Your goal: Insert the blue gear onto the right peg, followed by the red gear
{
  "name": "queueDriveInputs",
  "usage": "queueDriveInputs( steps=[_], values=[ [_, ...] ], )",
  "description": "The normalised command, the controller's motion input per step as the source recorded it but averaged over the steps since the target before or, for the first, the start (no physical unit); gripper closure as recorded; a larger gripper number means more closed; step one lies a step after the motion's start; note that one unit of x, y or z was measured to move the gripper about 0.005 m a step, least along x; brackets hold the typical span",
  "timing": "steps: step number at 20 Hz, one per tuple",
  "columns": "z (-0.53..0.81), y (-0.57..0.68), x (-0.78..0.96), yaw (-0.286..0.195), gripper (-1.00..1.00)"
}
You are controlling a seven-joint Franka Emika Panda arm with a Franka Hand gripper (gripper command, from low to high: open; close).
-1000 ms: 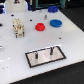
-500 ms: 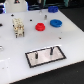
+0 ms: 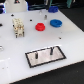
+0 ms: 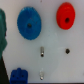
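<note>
Seemingly well clear of the gears, the gripper shows its jaws only in a blur, so whether they stand wide or narrow cannot be told. The wrist view looks down on both gears from above, and nothing of the jaws touches or reaches either one.

From the exterior view's left to its right, a small cream block with dark marks (image 3: 18, 27) stands on the white table (image 3: 70, 42). Then comes the red gear (image 3: 40, 26), lying flat. The blue gear (image 3: 55, 23) lies flat just beside it, the two apart and not touching. Nearer the camera sits the grey black-bordered plate (image 3: 59, 56), well apart from both gears, with its two dark pegs upright. The right peg (image 3: 50, 50) is bare, and so is its twin (image 3: 38, 55).

In the wrist view the blue gear (image 4: 28, 24) shows its dark centre hole, and the red gear (image 4: 65, 15) sits well apart from it. Beside them lie a dark green jaw at the edge (image 4: 2, 35), and a blue object (image 4: 20, 76) and a few small grey marks (image 4: 42, 51) too blurred to name. Nothing lies between the gears and the plate.
</note>
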Motion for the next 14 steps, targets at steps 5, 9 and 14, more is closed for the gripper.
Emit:
queueDriveInputs(
  steps=[5,9,14],
  values=[
    [-0.50,0.32,-0.43,0.000,-1.00],
    [-0.55,0.25,-0.37,0.000,-1.00],
    [-0.54,0.14,-0.35,0.000,-1.00]
  ],
)
